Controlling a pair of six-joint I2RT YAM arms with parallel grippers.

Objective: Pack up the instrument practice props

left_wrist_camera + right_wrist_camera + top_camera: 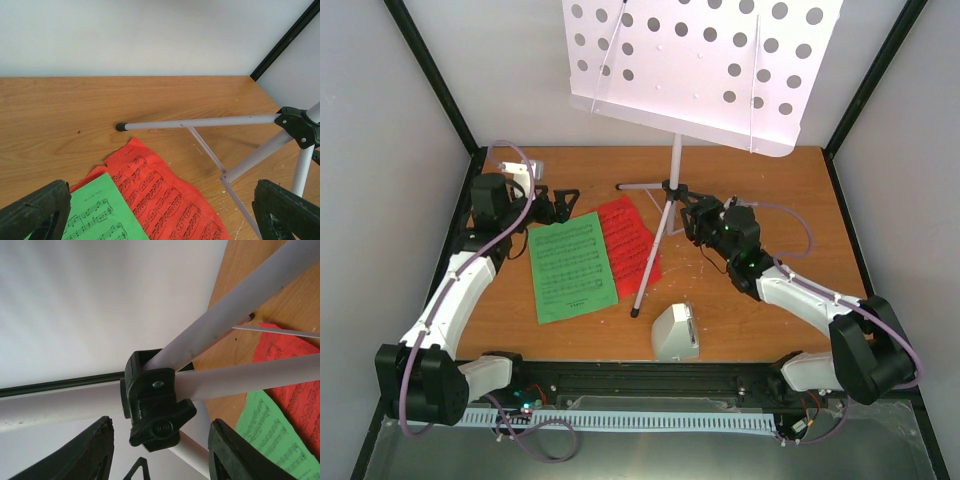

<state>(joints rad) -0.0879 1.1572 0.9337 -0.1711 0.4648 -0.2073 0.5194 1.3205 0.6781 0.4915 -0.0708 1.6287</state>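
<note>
The white perforated music stand [700,60] stands at the back on a thin silver tripod [655,250]. The green sheet [572,267] lies flat and overlaps the red sheet [632,245], which lies under a tripod leg. The white metronome [675,332] sits near the front edge. My left gripper [565,205] is open and empty just behind the sheets; its view shows the red sheet [170,200], the green sheet [95,215] and a tripod leg [200,122]. My right gripper [692,218] is open, its jaws on either side of the tripod's black hub knob [155,415] without touching it.
The wooden table [760,300] is boxed in by grey walls with black corner posts [440,80]. The stand's desk overhangs the back of the table. Three tripod legs spread across the middle. A white cable rail [650,420] runs along the near edge.
</note>
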